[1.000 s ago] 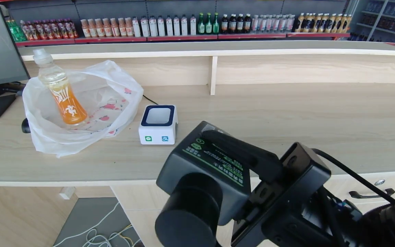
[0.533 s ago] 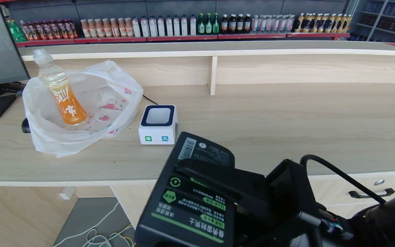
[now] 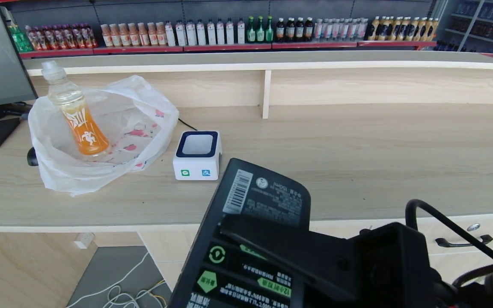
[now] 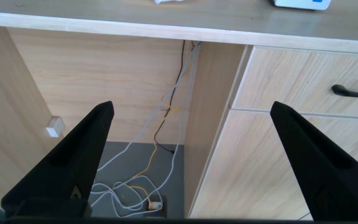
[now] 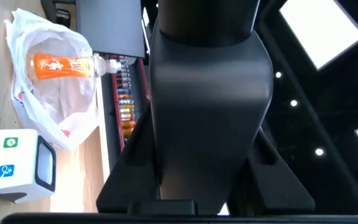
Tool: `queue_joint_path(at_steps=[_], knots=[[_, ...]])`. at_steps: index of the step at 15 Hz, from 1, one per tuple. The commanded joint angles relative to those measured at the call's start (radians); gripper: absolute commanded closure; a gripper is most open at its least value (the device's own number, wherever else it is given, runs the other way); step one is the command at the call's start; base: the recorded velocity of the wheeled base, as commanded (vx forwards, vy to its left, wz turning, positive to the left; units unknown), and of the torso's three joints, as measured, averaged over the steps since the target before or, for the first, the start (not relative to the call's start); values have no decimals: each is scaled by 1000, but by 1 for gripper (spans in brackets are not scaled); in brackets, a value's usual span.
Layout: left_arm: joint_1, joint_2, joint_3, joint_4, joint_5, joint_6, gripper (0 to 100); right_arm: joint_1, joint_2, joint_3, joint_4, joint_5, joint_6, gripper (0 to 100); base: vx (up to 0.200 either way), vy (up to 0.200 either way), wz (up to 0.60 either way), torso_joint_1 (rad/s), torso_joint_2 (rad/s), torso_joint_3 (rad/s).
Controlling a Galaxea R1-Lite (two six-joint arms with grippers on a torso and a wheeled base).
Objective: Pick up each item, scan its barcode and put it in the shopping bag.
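Black flat plastic bottle [image 3: 268,192], barcode facing up, is pinched in the right gripper [image 3: 246,231] near the wooden counter [image 3: 357,149] front edge. Best flip barcode down, close over the white cube scanner [image 3: 198,155]. Left gripper [image 4: 185,162] spread, empty.

You face a pale wood-grain counter [image 3: 357,145] with a raised back ledge. On its left part lies a crumpled white plastic shopping bag [image 3: 71,175]. Just beside it sits a white square scanner box [image 3: 197,156] with a dark-blue-framed window, a thin black cable [image 3: 186,125] trailing behind.
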Motion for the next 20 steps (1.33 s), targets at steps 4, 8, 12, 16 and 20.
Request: queue_joint_path(at_steps=[4,8,12,16,20], knots=[[0,0,0,0,0,0,0,25,-6,-1,-1,7,-89,100,0,0,0,0,0,0],[-2,0,0,0,0,0,0,32,-4,-5,-1,13,-89,100,0,0,0,0,0,0],[0,0,0,0,0,0,0,32,-4,-1,-1,11,-87,100,0,0,0,0,0,0],[-2,0,0,0,0,0,0,32,-3,0,-1,10,-27,100,0,0,0,0,0,0],[0,0,0,0,0,0,0,-24,-1,2,-1,8,220,100,0,0,0,0,0,0]])
